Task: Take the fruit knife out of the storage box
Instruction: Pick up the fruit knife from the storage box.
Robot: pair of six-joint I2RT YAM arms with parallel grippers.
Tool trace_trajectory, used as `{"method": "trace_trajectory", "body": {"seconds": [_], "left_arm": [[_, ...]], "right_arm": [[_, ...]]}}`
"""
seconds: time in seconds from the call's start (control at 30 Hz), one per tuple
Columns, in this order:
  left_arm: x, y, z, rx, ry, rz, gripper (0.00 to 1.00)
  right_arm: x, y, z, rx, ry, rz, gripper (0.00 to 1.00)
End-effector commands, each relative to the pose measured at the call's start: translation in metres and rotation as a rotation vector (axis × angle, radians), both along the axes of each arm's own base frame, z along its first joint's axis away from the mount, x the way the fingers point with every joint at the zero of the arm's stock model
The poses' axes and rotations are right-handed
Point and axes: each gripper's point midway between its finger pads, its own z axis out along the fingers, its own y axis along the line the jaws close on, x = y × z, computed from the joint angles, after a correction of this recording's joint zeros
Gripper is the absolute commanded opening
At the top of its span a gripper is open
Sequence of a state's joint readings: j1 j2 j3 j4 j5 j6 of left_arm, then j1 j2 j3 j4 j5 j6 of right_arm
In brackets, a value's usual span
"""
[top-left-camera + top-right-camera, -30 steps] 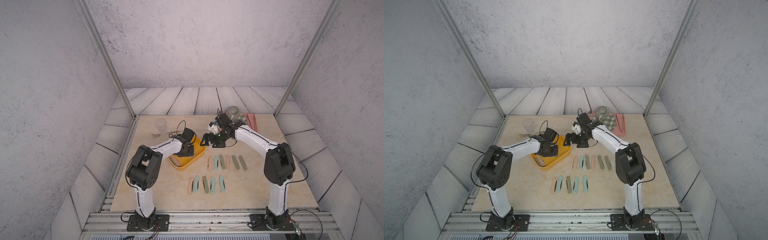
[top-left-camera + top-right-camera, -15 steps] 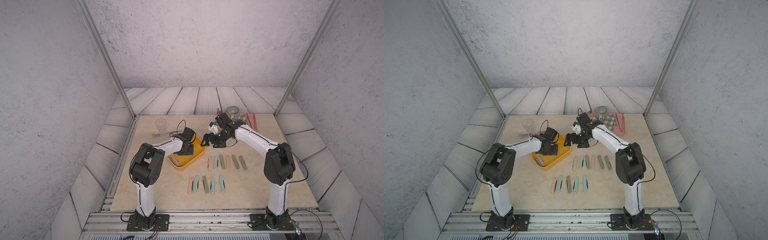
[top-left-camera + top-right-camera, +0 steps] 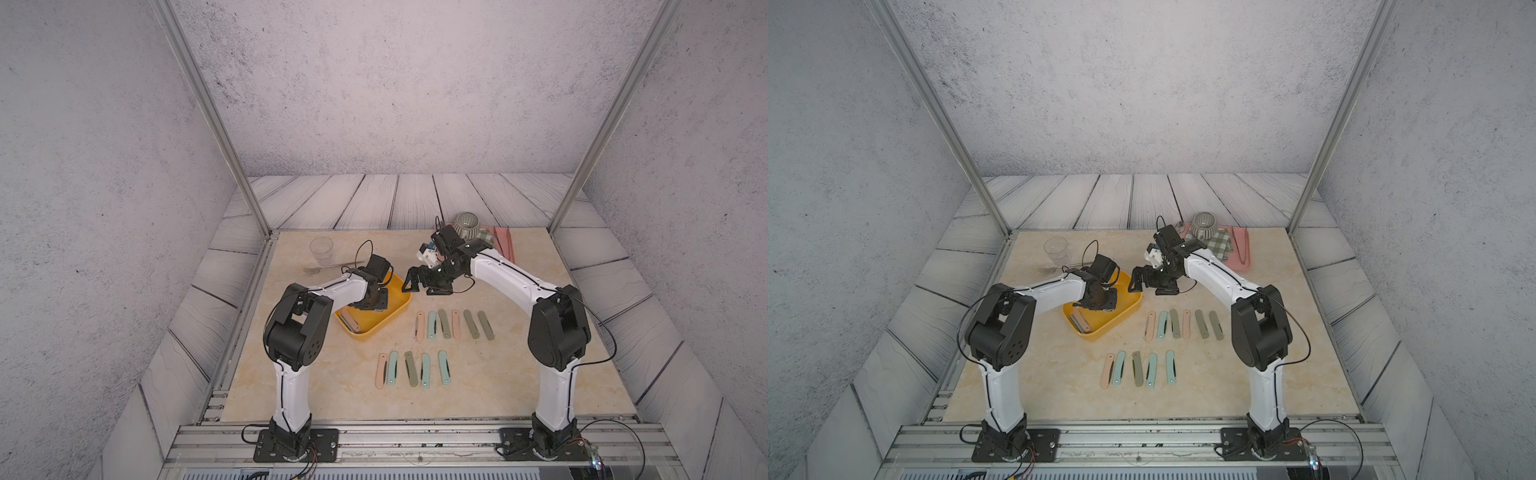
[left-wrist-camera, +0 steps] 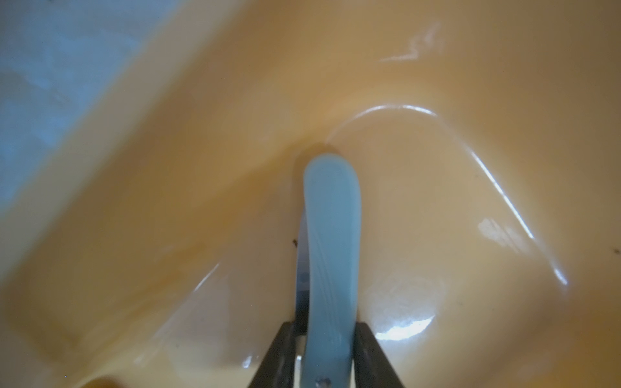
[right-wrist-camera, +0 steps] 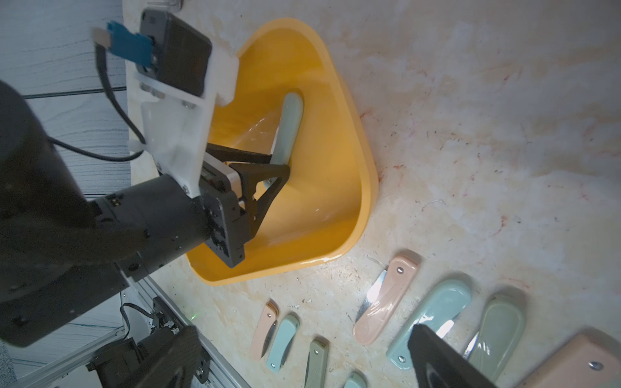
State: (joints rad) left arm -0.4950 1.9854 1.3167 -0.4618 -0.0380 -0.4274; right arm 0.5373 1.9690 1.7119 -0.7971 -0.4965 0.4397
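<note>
Surface carries the yellow storage box, with two rows of folded knives laid out beside it. Your left claw is down inside the box, clamped across the handle of the pale blue fruit knife. The knife is inside the box, tip at the foot of a rounded corner wall. Your right claw hangs wide open and empty, just beside the box's far corner. A pink knife lies at the box's near end.

The storage box is glossy yellow-orange plastic. The fruit knife has a smooth, matt, pale-blue plastic handle. The tabletop looks like scuffed marbled stone.
</note>
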Motion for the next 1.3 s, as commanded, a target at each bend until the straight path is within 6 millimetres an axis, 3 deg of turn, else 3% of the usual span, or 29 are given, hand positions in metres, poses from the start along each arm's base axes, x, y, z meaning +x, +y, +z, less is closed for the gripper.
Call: {"method": "trace_trajectory", "body": {"seconds": [0.0,0.23,0.4,0.87,1.0,1.2,1.27], "left_arm": [[-0.017,0.008,-0.015,0.03,0.071,0.002,0.27],[-0.021,0.009,-0.006,0.019,0.055,-0.005,0.17],[-0.017,0.01,0.01,0.013,0.016,-0.009,0.15],[-0.01,0.003,0.086,-0.071,-0.123,-0.029,0.16],[-0.019,0.0,0.102,-0.123,-0.133,-0.039,0.16],[-0.041,-0.011,0.122,-0.253,-0.136,-0.072,0.16],[-0.05,-0.014,0.125,-0.296,-0.133,-0.075,0.16]], "right_arm": [[0.003,-0.002,0.014,0.005,-0.03,0.003,0.99],[0.002,-0.002,0.013,0.002,-0.026,0.0,0.99],[0.002,-0.001,0.015,0.008,-0.03,0.001,0.99],[0.009,0.002,0.031,0.037,-0.068,-0.007,1.0],[0.009,0.007,0.038,0.072,-0.073,-0.006,0.87],[0.011,0.016,0.041,0.128,-0.062,-0.007,0.57],[0.011,0.02,0.043,0.157,-0.058,-0.002,0.53]]}}
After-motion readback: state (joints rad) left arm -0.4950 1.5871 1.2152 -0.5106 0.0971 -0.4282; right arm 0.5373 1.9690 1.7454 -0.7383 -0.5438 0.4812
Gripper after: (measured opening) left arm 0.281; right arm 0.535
